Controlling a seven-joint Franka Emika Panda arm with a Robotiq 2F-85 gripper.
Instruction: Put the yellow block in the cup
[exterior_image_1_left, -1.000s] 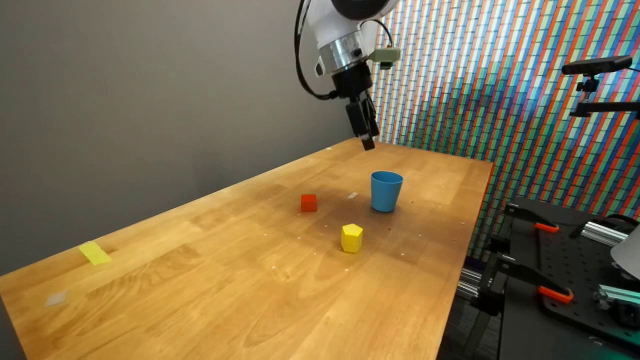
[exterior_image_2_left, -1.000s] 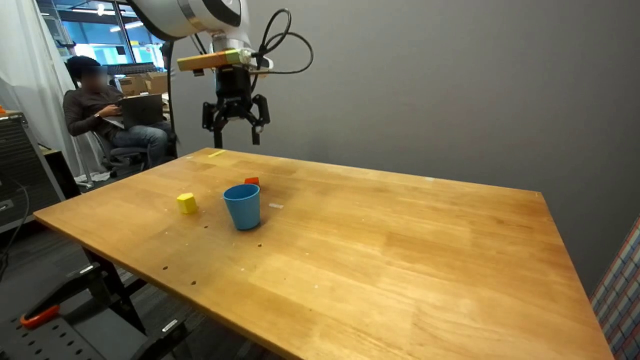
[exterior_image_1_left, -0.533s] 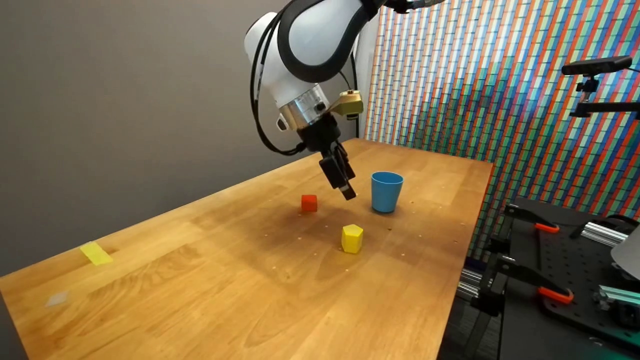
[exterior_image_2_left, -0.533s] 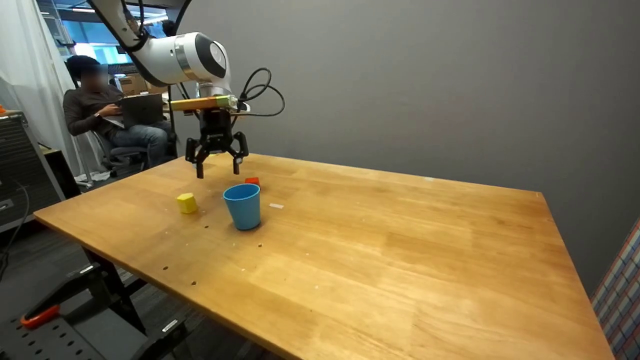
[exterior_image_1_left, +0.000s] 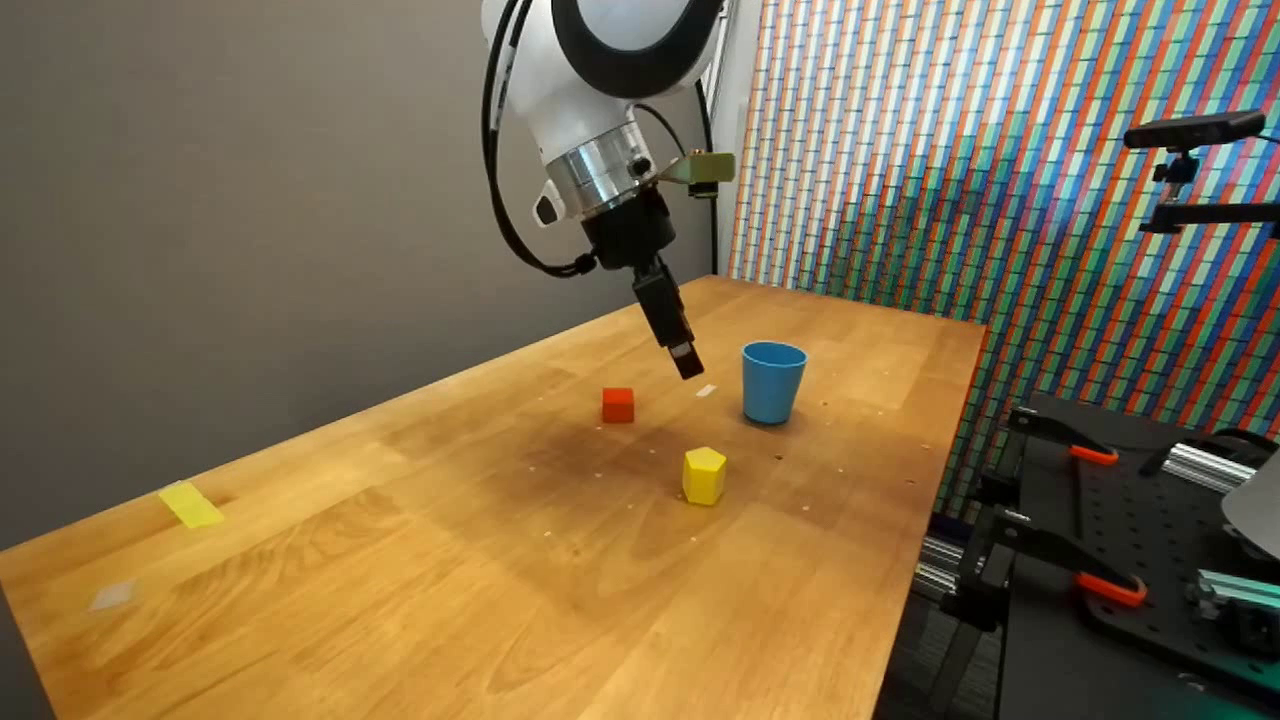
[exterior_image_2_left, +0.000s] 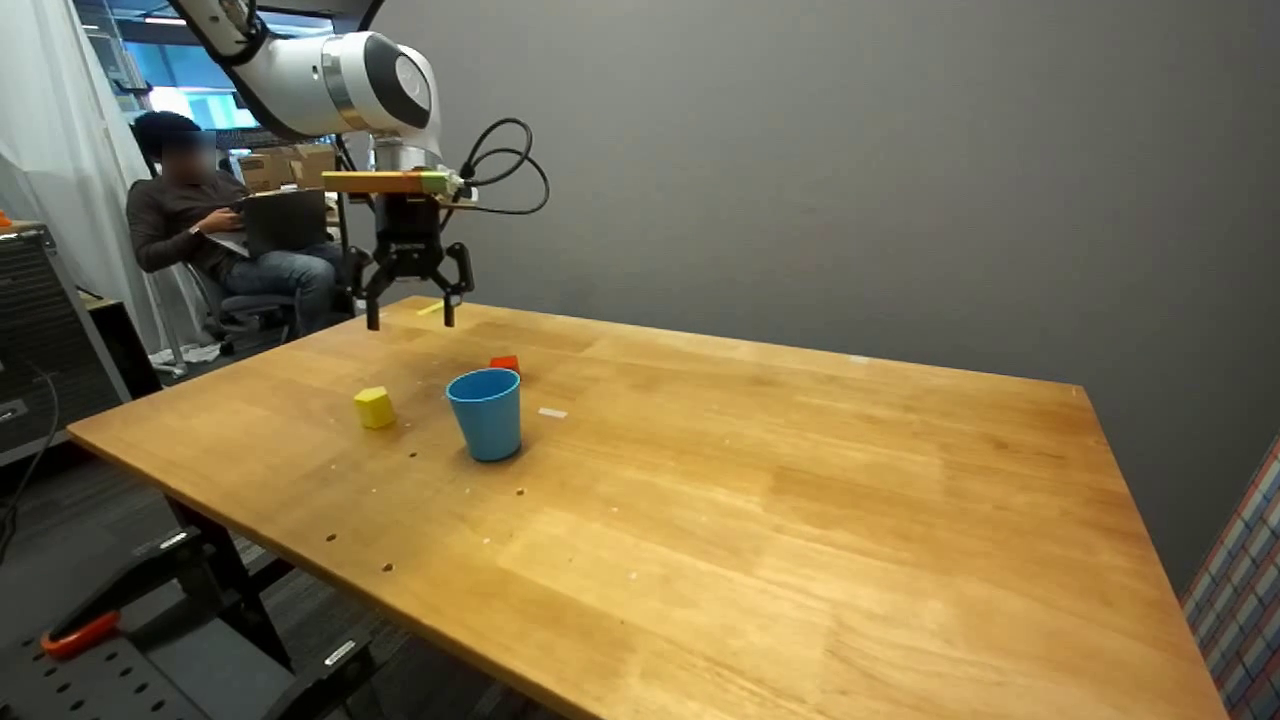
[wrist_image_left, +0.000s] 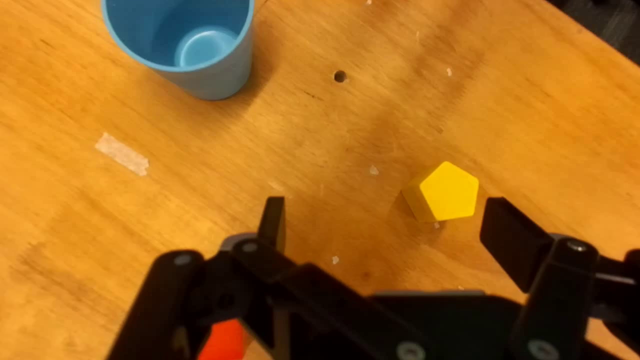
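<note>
Apparently you have everything left, grasp through drop: gripper (exterior_image_2_left: 411, 322) jaws apart, yellow block (wrist_image_left: 447, 192) on the table (exterior_image_2_left: 760, 480), cup (wrist_image_left: 215, 78) at the block's ten o'clock in the wrist view.

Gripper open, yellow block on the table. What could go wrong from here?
Off-centre grasp: in the wrist view the yellow block appears nearer one finger of the open gripper, so a misaligned descent might clip it.
Knock-over: the blue cup stands upright near the yellow block; carrying too low could tip it.
</note>
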